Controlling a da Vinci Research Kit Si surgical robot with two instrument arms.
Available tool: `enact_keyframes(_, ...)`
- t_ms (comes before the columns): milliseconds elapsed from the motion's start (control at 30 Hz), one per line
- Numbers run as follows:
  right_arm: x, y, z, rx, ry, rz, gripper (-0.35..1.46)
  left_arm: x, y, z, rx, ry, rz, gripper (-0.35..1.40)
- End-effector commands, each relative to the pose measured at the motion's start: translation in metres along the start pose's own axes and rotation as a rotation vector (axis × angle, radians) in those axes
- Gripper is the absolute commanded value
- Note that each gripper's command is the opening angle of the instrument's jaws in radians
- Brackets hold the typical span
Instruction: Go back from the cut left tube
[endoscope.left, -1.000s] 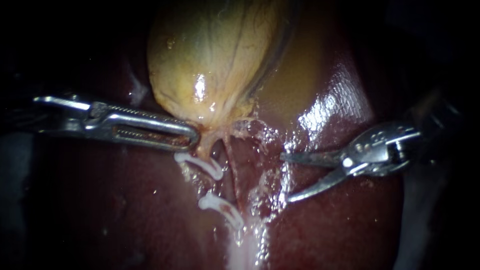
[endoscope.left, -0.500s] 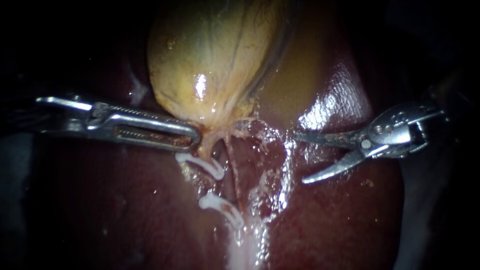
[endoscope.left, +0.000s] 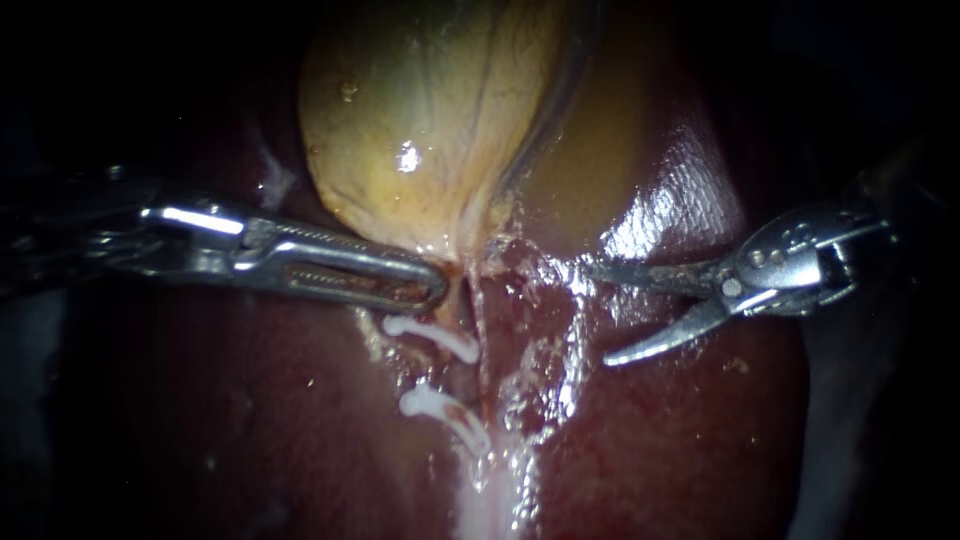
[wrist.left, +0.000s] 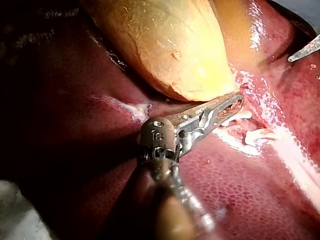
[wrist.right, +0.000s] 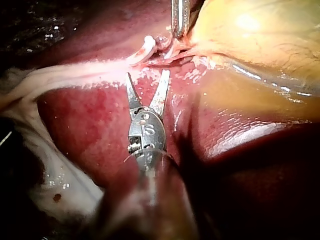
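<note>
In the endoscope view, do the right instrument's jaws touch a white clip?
No, the right instrument holds its open jaws over the liver, apart from the upper clip and the lower clip.

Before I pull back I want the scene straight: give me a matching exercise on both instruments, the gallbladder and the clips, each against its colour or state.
1. left instrument
2. right instrument
3. gallbladder
4. clips

A. white, two of them
B. jaws open, holding nothing
C. yellowish, glistening
D. jaws shut on the gallbladder's narrow end

Pairs: 1-D, 2-B, 3-C, 4-A
</note>
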Motion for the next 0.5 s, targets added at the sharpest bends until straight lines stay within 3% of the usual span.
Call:
enact_keyframes(33,-0.0001,0.0,0.0,0.001,0.0,0.0,1.43,0.0,-0.0002,0.0003,0.002,-0.005,-0.001,-0.35)
enact_keyframes(500,-0.0001,0.0,0.0,0.001,0.0,0.0,1.43,-0.0002,-0.0005,0.0006,0.002,-0.009,0.007,-0.35)
